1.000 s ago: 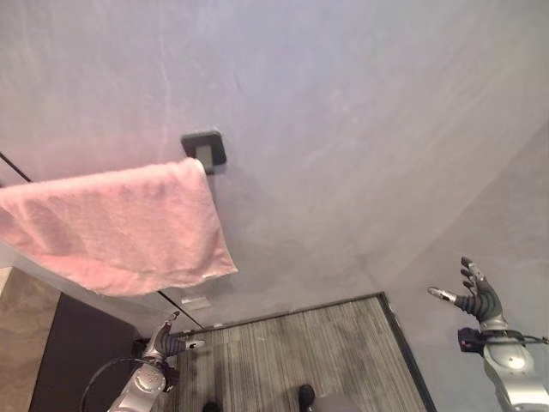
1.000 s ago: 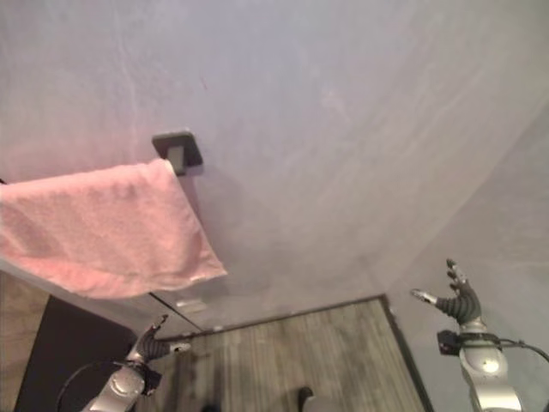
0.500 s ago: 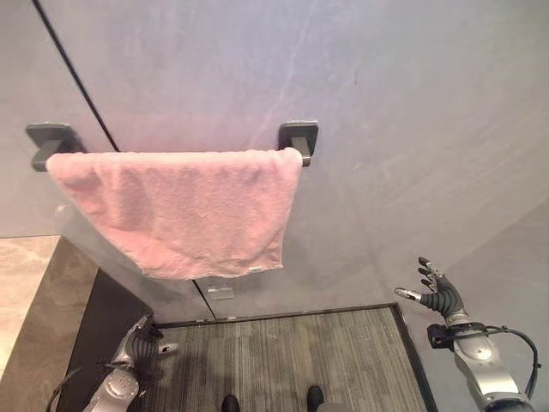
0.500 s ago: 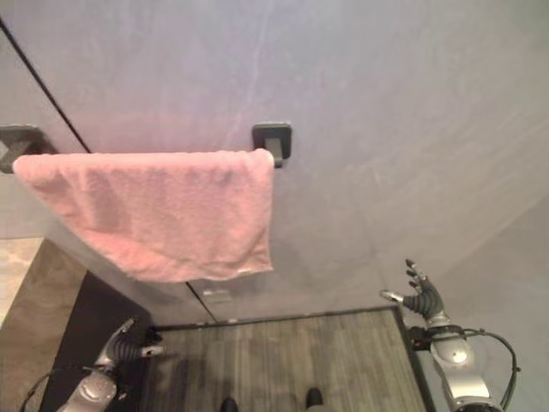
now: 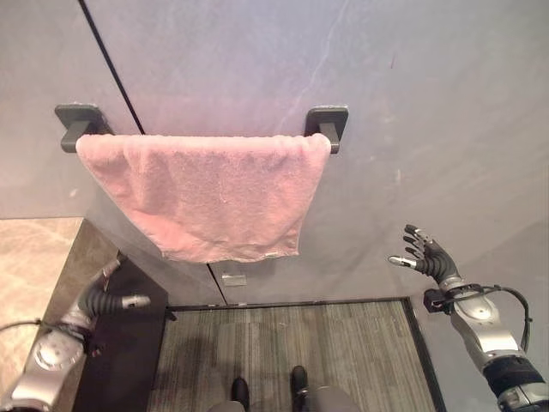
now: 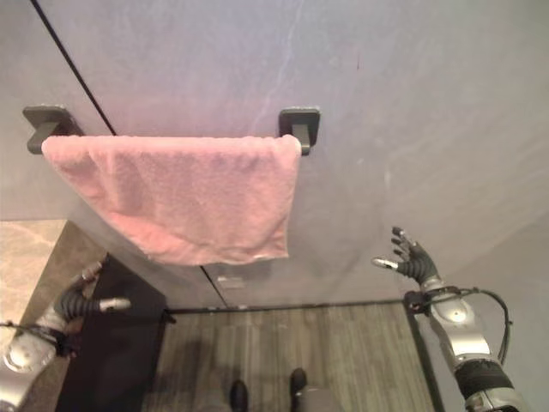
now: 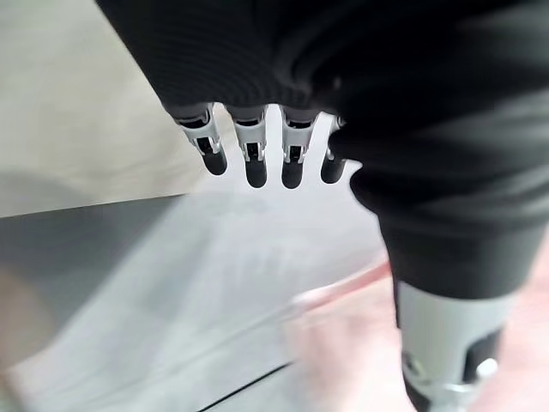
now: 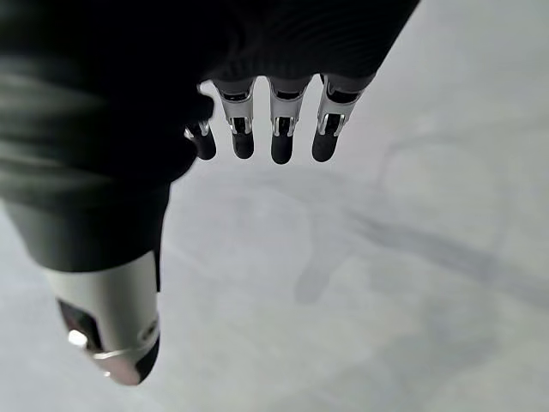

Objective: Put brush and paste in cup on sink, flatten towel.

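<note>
Left hand: the left hand is raised low at the robot's left, fingers relaxed and spread, thumb out to the side; it holds nothing. It is in front of the dark panel, well below the towel.
Left hand, wrist view: fingers extended in a row, nothing between them and the thumb; a blurred pink patch, likely the towel, lies past them.
Right hand: the right hand is raised at the robot's right, fingers spread and lightly bent, palm toward the wall, empty. It is well apart from the towel, lower and to its right.
Right hand, wrist view: fingers extended over bare grey wall; nothing held.
Towel: the pink towel hangs over a bar between two dark brackets. Its top edge runs level along the bar; its lower edge is nearly level. Neither hand touches it.
Brackets: the left bracket and right bracket are fixed to the wall, touching the towel's upper corners.
Wall: grey wall, with a thin dark line running down it behind the towel.
Floor: striped grey floor below the wall.
Counter: a beige stone surface at far left, beside the dark panel.
</note>
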Motion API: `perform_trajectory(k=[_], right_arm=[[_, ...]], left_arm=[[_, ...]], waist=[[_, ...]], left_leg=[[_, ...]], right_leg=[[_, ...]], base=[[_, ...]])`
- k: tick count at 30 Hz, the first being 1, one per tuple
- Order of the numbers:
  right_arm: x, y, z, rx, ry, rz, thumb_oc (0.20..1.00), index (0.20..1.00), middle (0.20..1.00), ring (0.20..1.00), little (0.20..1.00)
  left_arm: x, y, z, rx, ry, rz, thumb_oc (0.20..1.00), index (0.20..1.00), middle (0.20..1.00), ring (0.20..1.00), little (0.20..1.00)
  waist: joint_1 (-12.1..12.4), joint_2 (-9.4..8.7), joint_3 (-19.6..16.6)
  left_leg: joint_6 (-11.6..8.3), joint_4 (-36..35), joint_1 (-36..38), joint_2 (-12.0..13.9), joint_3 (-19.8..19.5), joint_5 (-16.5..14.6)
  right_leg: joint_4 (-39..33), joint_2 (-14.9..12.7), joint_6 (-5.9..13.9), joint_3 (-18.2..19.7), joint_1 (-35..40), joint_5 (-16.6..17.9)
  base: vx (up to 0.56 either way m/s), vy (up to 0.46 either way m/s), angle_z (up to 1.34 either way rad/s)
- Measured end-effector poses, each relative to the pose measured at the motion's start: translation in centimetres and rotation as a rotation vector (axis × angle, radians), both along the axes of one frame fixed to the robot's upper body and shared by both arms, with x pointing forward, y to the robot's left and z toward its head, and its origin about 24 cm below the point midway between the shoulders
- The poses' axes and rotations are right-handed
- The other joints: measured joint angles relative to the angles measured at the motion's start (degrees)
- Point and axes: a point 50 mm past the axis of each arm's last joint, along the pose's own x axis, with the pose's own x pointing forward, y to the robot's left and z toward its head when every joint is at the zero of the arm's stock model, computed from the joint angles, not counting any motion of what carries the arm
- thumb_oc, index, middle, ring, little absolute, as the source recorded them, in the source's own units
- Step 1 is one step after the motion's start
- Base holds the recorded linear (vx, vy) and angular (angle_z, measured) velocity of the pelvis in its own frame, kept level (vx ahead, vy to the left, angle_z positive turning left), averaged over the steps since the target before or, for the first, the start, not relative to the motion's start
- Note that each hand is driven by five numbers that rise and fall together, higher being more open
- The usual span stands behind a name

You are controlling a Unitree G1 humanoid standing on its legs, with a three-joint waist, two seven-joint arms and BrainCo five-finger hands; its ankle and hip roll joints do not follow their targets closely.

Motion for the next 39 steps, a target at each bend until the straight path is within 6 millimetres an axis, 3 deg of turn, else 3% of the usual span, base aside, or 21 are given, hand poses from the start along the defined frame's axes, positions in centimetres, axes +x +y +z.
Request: perform_trajectory(k=[3, 5, 6, 7, 8, 9, 11, 13, 16, 18, 19, 22, 25, 31, 35, 39], right_arm=[[0.4, -0.1, 0.7, 0.001, -0.024, -0.003, 1.0, 1.0, 1.0, 1.0, 1.0], [0.3, -0.6, 0.9, -0.017, -0.02, -0.009, 1.0, 1.0, 1.0, 1.0, 1.0], [0.2, -0.9, 1.1, -0.026, -0.023, -0.016, 1.0, 1.0, 1.0, 1.0, 1.0], [-0.1, -1.6, 1.2, -0.036, -0.023, -0.038, 1.0, 1.0, 1.0, 1.0, 1.0], [-0.5, -2.1, 1.4, -0.035, -0.03, -0.057, 1.0, 1.0, 1.0, 1.0, 1.0], [-0.8, -2.5, 1.4, -0.048, -0.034, -0.085, 1.0, 1.0, 1.0, 1.0, 1.0], [-0.8, -2.6, 1.5, -0.058, -0.041, -0.093, 1.0, 1.0, 1.0, 1.0, 1.0], [-0.7, -2.5, 1.4, -0.061, -0.046, -0.108, 1.0, 1.0, 1.0, 1.0, 1.0], [-0.3, -2.4, 1.9, -0.059, -0.065, -0.104, 1.0, 1.0, 1.0, 1.0, 1.0], [-0.2, -2.7, 2.2, -0.061, -0.073, -0.117, 1.0, 1.0, 1.0, 1.0, 1.0], [-0.3, -3.1, 2.2, -0.069, -0.07, -0.143, 1.0, 1.0, 1.0, 1.0, 1.0], [-0.2, -2.9, 1.3, -0.066, -0.034, -0.153, 1.0, 1.0, 1.0, 1.0, 1.0], [0.6, -2.1, 1.1, -0.072, -0.019, -0.126, 1.0, 1.0, 1.0, 1.0, 1.0], [2.0, -1.3, 0.7, -0.065, 0.018, -0.124, 1.0, 1.0, 1.0, 1.0, 1.0], [3.5, 1.2, 0.3, -0.015, 0.019, -0.069, 1.0, 1.0, 1.0, 1.0, 1.0], [3.5, 1.3, -0.2, 0.007, 0.035, -0.079, 1.0, 1.0, 1.0, 1.0, 1.0]], left_arm=[[0.5, -0.4, 0.3, -0.01, -0.022, -0.011, 1.0, 1.0, 1.0, 1.0, 1.0], [1.1, -0.9, 0.2, -0.021, -0.027, -0.027, 1.0, 1.0, 1.0, 1.0, 1.0], [1.5, -1.4, 0.1, -0.04, -0.035, -0.036, 1.0, 1.0, 1.0, 1.0, 1.0], [2.4, -2.1, 0.0, -0.081, -0.045, -0.044, 1.0, 1.0, 1.0, 1.0, 1.0], [2.9, -2.6, 0.2, -0.105, -0.066, -0.058, 1.0, 1.0, 1.0, 1.0, 1.0], [3.3, -3.1, 0.5, -0.106, -0.083, -0.082, 1.0, 1.0, 1.0, 1.0, 1.0], [3.4, -3.4, 0.5, -0.105, -0.079, -0.095, 1.0, 1.0, 1.0, 1.0, 1.0], [3.6, -3.7, 0.4, -0.105, -0.077, -0.107, 1.0, 1.0, 1.0, 1.0, 1.0], [3.6, -3.9, 0.4, -0.119, -0.079, -0.111, 1.0, 1.0, 1.0, 1.0, 1.0], [3.7, -4.0, 0.5, -0.148, -0.089, -0.108, 1.0, 1.0, 1.0, 1.0, 1.0], [3.8, -4.3, 0.5, -0.153, -0.09, -0.121, 1.0, 1.0, 1.0, 1.0, 1.0], [4.2, -4.6, 0.9, -0.148, -0.094, -0.147, 1.0, 1.0, 1.0, 1.0, 1.0], [4.3, -4.3, 0.8, -0.188, -0.092, -0.126, 1.0, 1.0, 1.0, 1.0, 1.0], [4.6, -5.5, 0.3, -0.233, -0.061, -0.167, 1.0, 1.0, 1.0, 1.0, 1.0], [5.0, -6.7, 0.0, -0.238, -0.032, -0.212, 1.0, 1.0, 1.0, 1.0, 1.0], [6.6, -8.5, 0.9, -0.218, -0.038, -0.294, 1.0, 1.0, 1.0, 1.0, 1.0]], waist=[[0.0, 0.75, 0.1], [-0.1, 0.29, 0.5], [-0.2, 0.3, 0.7], [-0.6, -0.32, 1.1], [-1.2, -0.69, 1.3], [-1.9, -0.38, 1.3], [-1.8, 0.46, 1.3], [-2.2, 0.66, 1.2], [-2.1, 1.49, 1.1], [-2.8, 3.44, 1.2], [-3.7, 5.98, 0.4], [-3.4, 3.03, 0.7], [-3.0, 1.55, 0.4], [-2.1, 0.87, 0.0], [-2.1, 0.21, 0.0], [-2.1, -0.89, -0.1]], left_leg=[[-1.44, 1.7, -1.0, 0.4, -0.4, 0.7], [-2.22, 7.4, -4.4, -0.4, -0.5, 0.6], [-3.21, 8.5, -5.2, -0.7, -0.4, 1.2], [-6.64, 9.1, -5.6, -2.0, 0.0, 3.1], [-6.27, 9.3, -5.6, -0.9, 6.8, 2.4], [-6.4, 8.4, -5.7, 1.4, 7.4, 2.6], [-6.64, 5.4, -4.8, 4.9, 6.7, 2.7], [-8.17, 3.7, -4.7, 7.9, 4.0, 3.6], [-9.15, 2.1, -3.4, 9.6, 1.1, 4.7], [-8.07, 0.9, -2.0, 8.8, 1.4, 6.0], [-7.36, 0.2, -1.6, 8.7, 2.4, 4.1], [-4.6, 0.0, -1.0, 3.6, 3.6, 3.4], [-2.86, 0.0, -1.0, 0.8, 5.4, 2.6], [-2.63, 0.0, -1.4, 0.8, 5.7, 2.5], [-2.41, 0.0, -2.1, 1.3, 7.7, 2.8], [-2.56, 0.0, -3.1, 1.5, 5.2, 3.7]], right_leg=[[-2.3, 0.4, -1.37, -1.1, 0.9, 1.3], [-4.1, -0.6, -1.31, -1.8, 2.0, 1.5], [-5.2, -1.6, -2.18, -2.5, 3.1, 2.8], [-6.2, -3.5, -2.73, -3.8, 4.1, 2.9], [-8.0, -4.3, -3.14, -5.5, 5.6, 3.4], [-9.7, -4.2, -3.07, -6.0, 7.1, 3.4], [-10.1, -4.0, -2.89, -5.3, 7.5, 3.6], [-10.1, -4.0, -2.11, -4.8, 7.5, 3.7], [-10.1, -4.3, -0.34, -2.4, 7.7, 4.1], [-10.1, -3.9, 1.36, -2.1, 8.6, 3.8], [-10.1, -3.5, 2.9, -1.9, 8.7, 3.5], [-10.1, -8.6, 5.49, -0.3, 8.4, 4.1], [-10.6, -11.5, 7.03, 1.5, 7.4, 4.7], [-10.0, -11.1, 7.56, 2.1, 6.6, 4.8], [-5.7, -10.2, 7.53, 2.6, 2.4, 4.8], [-6.2, -9.7, 8.32, 5.4, 2.8, 3.3]], base=[[0.07, -0.033, 0.18], [0.01, 0.04, 0.26], [0.05, 0.113, 0.53], [0.07, 0.097, 0.63], [0.07, 0.097, 0.83], [0.06, 0.084, 0.45], [0.09, 0.141, 0.02], [0.11, 0.213, -0.17], [0.1, 0.216, -0.43], [0.1, 0.185, -0.24], [0.09, 0.169, 0.0], [0.04, 0.18, -0.09], [0.01, 0.14, -0.22], [0.01, 0.131, -0.05], [-0.02, 0.069, -0.25], [0.04, -0.037, 0.22]])
